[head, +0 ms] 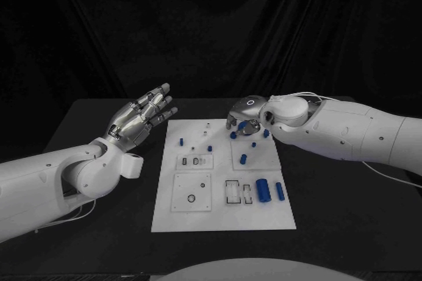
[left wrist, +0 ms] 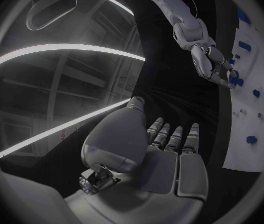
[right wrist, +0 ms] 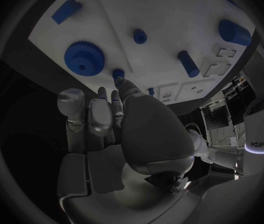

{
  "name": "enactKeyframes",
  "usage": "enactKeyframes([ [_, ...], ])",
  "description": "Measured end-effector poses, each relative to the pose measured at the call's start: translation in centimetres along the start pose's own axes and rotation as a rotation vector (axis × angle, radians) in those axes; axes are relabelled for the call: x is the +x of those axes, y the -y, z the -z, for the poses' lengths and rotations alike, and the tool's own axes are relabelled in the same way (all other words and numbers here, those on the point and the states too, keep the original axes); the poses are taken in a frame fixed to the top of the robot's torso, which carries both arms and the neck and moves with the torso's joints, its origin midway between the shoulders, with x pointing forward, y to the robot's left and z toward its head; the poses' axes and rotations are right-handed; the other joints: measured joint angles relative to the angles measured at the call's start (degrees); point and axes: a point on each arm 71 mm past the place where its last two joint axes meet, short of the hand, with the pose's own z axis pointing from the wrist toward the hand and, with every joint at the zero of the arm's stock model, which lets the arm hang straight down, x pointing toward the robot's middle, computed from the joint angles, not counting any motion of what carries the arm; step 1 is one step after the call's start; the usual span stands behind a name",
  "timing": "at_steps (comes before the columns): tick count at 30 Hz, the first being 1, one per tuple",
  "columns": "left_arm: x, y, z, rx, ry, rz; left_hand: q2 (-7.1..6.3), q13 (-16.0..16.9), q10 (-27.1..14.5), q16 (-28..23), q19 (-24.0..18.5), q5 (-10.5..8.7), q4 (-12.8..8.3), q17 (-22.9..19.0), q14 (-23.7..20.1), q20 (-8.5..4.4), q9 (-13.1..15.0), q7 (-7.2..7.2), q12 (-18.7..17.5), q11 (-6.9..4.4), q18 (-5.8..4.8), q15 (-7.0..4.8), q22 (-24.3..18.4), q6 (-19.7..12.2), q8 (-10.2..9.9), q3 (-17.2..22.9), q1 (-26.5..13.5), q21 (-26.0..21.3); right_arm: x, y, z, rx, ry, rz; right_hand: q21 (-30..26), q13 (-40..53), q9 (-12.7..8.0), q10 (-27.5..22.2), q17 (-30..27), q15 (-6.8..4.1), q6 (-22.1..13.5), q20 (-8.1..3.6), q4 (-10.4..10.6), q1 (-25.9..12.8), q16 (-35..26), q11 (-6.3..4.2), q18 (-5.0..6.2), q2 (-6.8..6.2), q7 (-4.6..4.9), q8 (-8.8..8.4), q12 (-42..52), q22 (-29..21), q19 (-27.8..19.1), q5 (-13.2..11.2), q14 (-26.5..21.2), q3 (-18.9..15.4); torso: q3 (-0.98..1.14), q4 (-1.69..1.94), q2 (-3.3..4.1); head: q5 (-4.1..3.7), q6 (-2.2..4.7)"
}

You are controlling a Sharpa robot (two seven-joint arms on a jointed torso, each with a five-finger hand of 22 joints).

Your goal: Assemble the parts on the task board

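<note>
in the head view the white task board (head: 220,199) lies in the middle of the black table (head: 343,195), with small blue parts on it, among them two blue cylinders (head: 262,190) lying side by side near its right edge. the left hand (head: 139,117) is raised off the table just left of the board, fingers straight and spread, holding nothing. the right hand (head: 244,119) reaches down over the board's far right part, its fingers around a small blue part (head: 245,128). in the left wrist view the left hand (left wrist: 169,149) is flat and empty, the right hand (left wrist: 214,67) at the board's edge by blue pieces. in the right wrist view the right hand (right wrist: 110,109) has its fingertips at a small blue peg (right wrist: 117,74) beside a blue gear (right wrist: 84,57) on the board (right wrist: 169,15); whether it pinches the peg i cannot tell.
</note>
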Motion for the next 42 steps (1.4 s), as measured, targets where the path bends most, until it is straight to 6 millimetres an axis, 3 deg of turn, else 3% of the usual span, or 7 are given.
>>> enactKeyframes([
  [5, 0.0, 0.0, 0.0, 0.0, -0.006, 0.004, 0.0, 0.0, 0.0, 0.0, 0.0, 0.0, 0.16, 0.0, 0.0, 0.0, 0.0, 0.0, 0.0, 0.0, 0.01, 0.0, 0.0, 0.0, 0.0, 0.16, 0.0, -0.01, 0.4, -0.2, -0.1, -0.009, 0.006, -0.004, 1.06, 0.06, 0.27, 0.21, 0.87, 0.0, 0.3, -0.08, 0.3, -0.31, 0.75, -0.21, 0.0, -0.3, -0.11, 0.0, 0.39, 1.33, 0.08, -1.19, 0.0, 0.64, 0.0, 0.0, -0.04, 0.18, -0.32],
  [18, -0.3, 0.0, -0.1, 0.0, -0.009, 0.005, 0.0, -0.01, 0.0, 0.0, 0.0, 0.12, 0.16, 0.03, 0.0, 0.0, -0.01, 0.1, -0.01, 0.0, 0.0, 0.0, -0.01, 0.1, 0.0, 0.16, 0.0, -0.01, 1.1, -0.4, -0.3, -0.025, 0.006, -0.008, 1.95, 0.14, 0.4, 0.61, 1.36, -0.21, 0.3, -0.22, 0.3, -0.61, 1.04, -0.22, 0.0, -0.6, -0.11, 0.0, 0.67, 2.84, 0.63, -1.34, 0.21, 1.1, 0.0, 0.0, -0.04, 0.21, -0.93],
  [23, -0.3, -0.1, -0.1, 0.0, -0.012, 0.008, 0.0, -0.01, 0.0, 0.0, 0.0, 0.28, 0.16, 0.03, 0.0, 0.0, -0.01, 0.21, 0.14, 0.0, 0.0, 0.0, -0.01, 0.21, 0.0, 0.16, 0.0, -0.01, 1.3, -0.5, -0.3, -0.03, 0.004, -0.01, 2.38, 0.32, 1.16, 1.91, 1.21, -0.22, 2.0, -0.22, -0.19, -0.37, 1.04, -0.62, 0.0, -0.84, 0.63, 0.76, 1.55, 3.68, 0.63, 0.84, 0.21, 3.65, 0.0, 0.0, -0.04, 0.23, -1.12],
  [32, -0.1, -0.1, -0.2, 0.0, -0.024, 0.017, -0.07, -0.01, 0.19, 0.0, 0.0, 0.52, 0.0, 0.02, 0.0, 0.0, 0.07, 0.51, 0.33, 0.2, 0.0, 0.0, -0.01, 0.51, 0.03, 0.31, 0.52, -0.02, 1.9, -0.4, -0.3, -0.034, 0.008, -0.016, 2.73, 0.48, 2.97, 4.63, 1.07, -0.22, 4.98, -0.21, -0.5, -0.31, 1.04, -1.13, 0.01, -0.9, 2.45, 2.39, 2.6, 4.79, 0.62, 0.93, 0.21, 6.06, 0.0, 0.0, -0.05, 0.15, -1.4],
  [35, 0.0, -0.1, -0.2, 0.0, -0.027, 0.019, -0.07, -0.02, 0.2, 0.0, 0.0, 0.76, 0.0, 0.02, 0.0, 0.0, 0.06, 0.51, 0.33, 0.19, 0.0, 0.0, -0.01, 0.51, 0.23, 0.31, 0.52, -0.02, 1.9, -0.4, -0.3, -0.036, 0.017, -0.021, 3.05, 0.54, 3.88, 6.28, 1.07, -0.71, 6.96, -0.43, -0.95, -0.1, 1.04, -1.57, -0.05, -1.12, 3.18, 3.49, 3.12, 5.39, 0.84, 0.91, 0.36, 6.92, 0.0, 0.0, -0.07, 0.21, -1.52],
  [37, 0.0, -0.1, -0.2, 0.0, -0.028, 0.019, -0.07, -0.02, 0.19, 0.0, 0.0, 0.76, 0.0, 0.02, 0.0, 0.0, 0.06, 0.51, 0.33, 0.2, 0.0, 0.0, -0.02, 0.51, 0.23, 0.31, 0.52, -0.02, 1.9, -0.4, -0.3, -0.04, 0.027, -0.023, 3.28, 0.54, 4.64, 7.83, 1.07, -0.7, 8.44, -0.76, -1.38, -0.1, 1.04, -1.61, -0.91, -1.13, 3.66, 4.38, 3.38, 5.82, 0.9, 0.83, 0.36, 7.34, 0.0, 0.0, -0.07, 0.24, -1.61],
  [42, -0.1, -0.1, -0.2, 0.0, -0.028, 0.019, -0.07, -0.02, 0.19, 0.0, 0.0, 0.76, -0.16, 0.02, 0.0, 0.0, 0.1, 0.72, 0.33, 0.2, 0.0, 0.0, -0.02, 0.72, 0.23, 0.47, 0.52, -0.02, 2.0, -0.5, -0.3, -0.051, 0.054, -0.027, 3.67, 0.9, 6.02, 9.34, 1.24, -0.9, 9.63, -0.83, -2.25, 0.25, 1.04, -0.91, -0.91, -1.44, 4.1, 5.24, 3.82, 6.63, 0.83, -0.06, 0.57, 8.21, -0.01, 0.0, -0.07, 0.37, -1.99],
])
